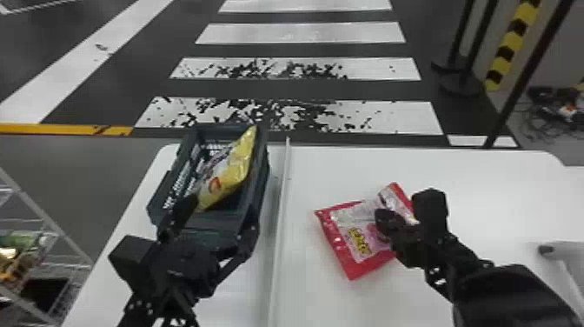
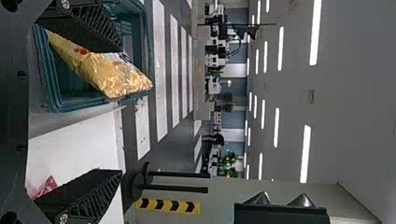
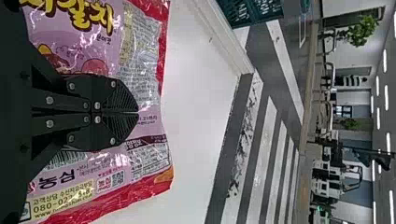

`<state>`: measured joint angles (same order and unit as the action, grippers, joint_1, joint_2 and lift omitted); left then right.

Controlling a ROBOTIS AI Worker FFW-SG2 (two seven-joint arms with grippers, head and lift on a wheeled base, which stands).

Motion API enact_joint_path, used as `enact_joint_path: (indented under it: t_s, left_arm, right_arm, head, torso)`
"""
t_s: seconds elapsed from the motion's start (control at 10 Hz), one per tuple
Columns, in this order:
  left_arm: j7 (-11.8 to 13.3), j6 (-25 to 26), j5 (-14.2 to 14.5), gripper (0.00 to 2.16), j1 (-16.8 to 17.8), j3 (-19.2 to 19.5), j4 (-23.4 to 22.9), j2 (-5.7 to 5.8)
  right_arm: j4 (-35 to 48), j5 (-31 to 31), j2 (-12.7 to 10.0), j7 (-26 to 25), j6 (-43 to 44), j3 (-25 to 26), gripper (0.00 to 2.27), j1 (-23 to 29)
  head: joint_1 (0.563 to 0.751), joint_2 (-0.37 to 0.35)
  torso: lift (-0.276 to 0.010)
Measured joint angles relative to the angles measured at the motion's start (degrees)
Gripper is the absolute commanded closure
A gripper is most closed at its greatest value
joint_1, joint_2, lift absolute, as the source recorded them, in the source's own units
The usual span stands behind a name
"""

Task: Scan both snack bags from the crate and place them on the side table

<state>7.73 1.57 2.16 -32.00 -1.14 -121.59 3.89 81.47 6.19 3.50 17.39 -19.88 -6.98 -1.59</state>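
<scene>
At left, your left gripper (image 2: 122, 111) has its fingers apart by the one crate (image 1: 261, 174), where one yellow bag (image 1: 230, 174) leans. Rightward, the one red bag (image 1: 358, 241) is on or just above the table (image 1: 434, 174), your right gripper (image 3: 138, 112) clamped on its right side. You likely need to settle it: lower it flat, then open gently so it doesn't drag. You have two bags, two grippers.
</scene>
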Motion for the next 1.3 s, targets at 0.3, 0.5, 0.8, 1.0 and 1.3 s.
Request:
enact_joint_path:
  t_s: [0.3, 0.5, 0.8, 1.0, 1.3]
  left_arm:
    - [0.0, -0.2, 0.04, 0.08, 0.02, -0.06, 0.12, -0.03]
    - [0.0, -0.21, 0.04, 0.08, 0.3, -0.23, 0.31, -0.03]
    - [0.01, -0.21, 0.04, 0.08, 0.61, -0.43, 0.63, -0.03]
    - [0.06, -0.21, 0.04, 0.08, 0.85, -0.59, 0.82, -0.03]
    - [0.09, -0.21, -0.01, 0.08, 1.31, -1.22, 1.36, -0.1]
  right_arm:
    - [-0.08, -0.09, 1.98, -0.2, -0.33, 3.53, 2.26, 0.75]
    - [0.0, -0.39, 3.25, -0.25, -0.46, 7.42, 2.26, 1.72]
    - [0.82, -1.06, 4.23, -0.25, -0.46, 12.5, 2.26, 3.29]
    - [2.96, -1.45, 4.32, -0.26, -0.83, 14.75, 2.26, 5.29]
    - [10.5, -4.63, 4.24, 0.13, -1.83, 13.97, 2.26, 8.4]
  head:
    - [0.695, 0.012]
    - [0.695, -0.044]
    - [0.695, -0.123]
    - [0.695, -0.146]
    - [0.695, -0.137]
  torso:
    - [-0.095]
    - [-0.095]
    - [-0.095]
    - [-0.095]
    - [-0.095]
